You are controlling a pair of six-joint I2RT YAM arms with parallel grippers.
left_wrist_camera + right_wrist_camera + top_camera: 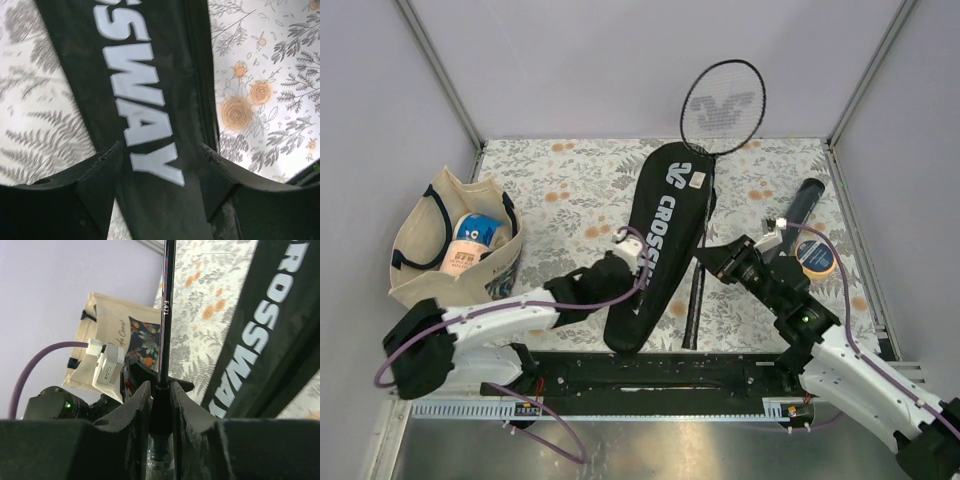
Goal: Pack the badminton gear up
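Racquet cover, black, lettered CROSSWAY, lies flat on the floral table, wide end toward the back, narrow end toward the arm bases. Left gripper sits at the cover's left edge. In the left wrist view its 2 fingers stand apart, 1 on each side of the lettered strip, with nothing pinched. Right gripper is clenched on the racquet. The right wrist view shows both pads tight against the black shaft where it thickens toward the handle. The shaft runs along the cover's right edge, and the head shows against the back wall. Black tube lies at back right, tape roll near it. Tote bag stands far left.
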